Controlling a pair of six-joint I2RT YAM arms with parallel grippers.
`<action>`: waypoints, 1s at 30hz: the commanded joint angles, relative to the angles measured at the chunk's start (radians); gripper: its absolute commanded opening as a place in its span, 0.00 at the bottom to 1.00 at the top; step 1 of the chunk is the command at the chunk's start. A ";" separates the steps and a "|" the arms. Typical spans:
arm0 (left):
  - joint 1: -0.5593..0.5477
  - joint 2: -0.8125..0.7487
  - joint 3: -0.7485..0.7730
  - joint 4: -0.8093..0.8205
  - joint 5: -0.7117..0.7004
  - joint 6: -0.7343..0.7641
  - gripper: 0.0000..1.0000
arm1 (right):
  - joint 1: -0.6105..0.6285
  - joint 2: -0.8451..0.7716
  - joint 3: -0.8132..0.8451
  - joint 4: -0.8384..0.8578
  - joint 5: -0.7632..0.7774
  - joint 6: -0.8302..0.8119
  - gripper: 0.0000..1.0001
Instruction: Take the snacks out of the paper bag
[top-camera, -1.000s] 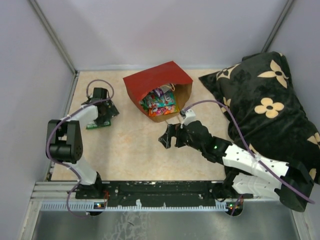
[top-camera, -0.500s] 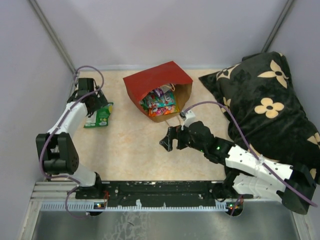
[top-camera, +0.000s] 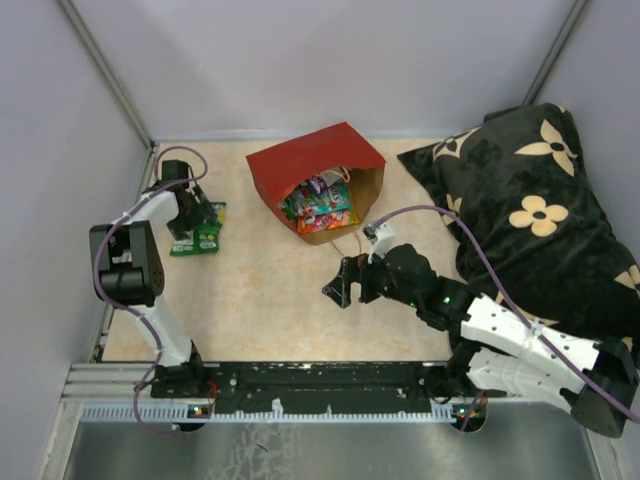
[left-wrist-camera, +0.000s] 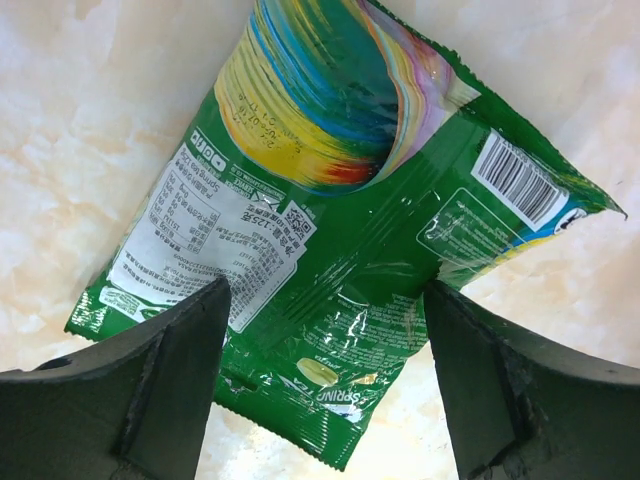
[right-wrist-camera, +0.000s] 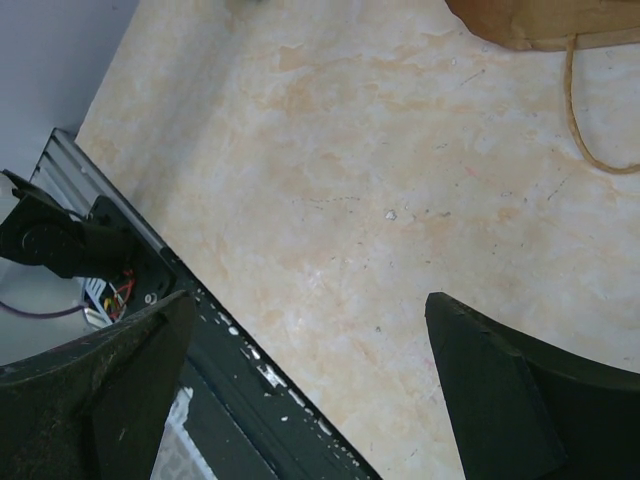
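Both sets of jaws stand open and hold nothing. Your left gripper (left-wrist-camera: 325, 295) hangs over a green packet (left-wrist-camera: 330, 200) with a finger on either side of it. Your right gripper (right-wrist-camera: 310, 330) hangs above bare table (right-wrist-camera: 330, 180).

The paper bag (top-camera: 318, 165) lies on its side at the back middle, red outside and brown inside, with its mouth turned toward the right arm. The heap of snacks (top-camera: 318, 204) inside is glossy and overlapped, and I cannot tell you how many there are. A thin string handle (right-wrist-camera: 578, 110) loops on the table just by the mouth.

I'd judge one packet delivered and most of the job left. Your next move is a reach into the mouth. The right gripper is nearer, so go low and keep clear of that string.

The green packet lies flat at the far left, well apart from the bag. Its back is up, showing a white label, a barcode and a rainbow swirl, and the film is thin, crinkled and likely slippery.
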 joint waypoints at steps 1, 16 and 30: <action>-0.004 0.085 0.058 0.011 0.029 -0.047 0.84 | -0.008 -0.043 0.027 -0.016 -0.004 -0.018 0.99; 0.040 0.419 0.597 -0.112 -0.037 -0.009 0.87 | -0.009 0.016 0.027 -0.006 -0.005 -0.065 0.99; 0.132 0.589 0.853 -0.090 0.016 0.105 0.89 | -0.027 0.149 0.045 0.052 -0.068 -0.116 0.99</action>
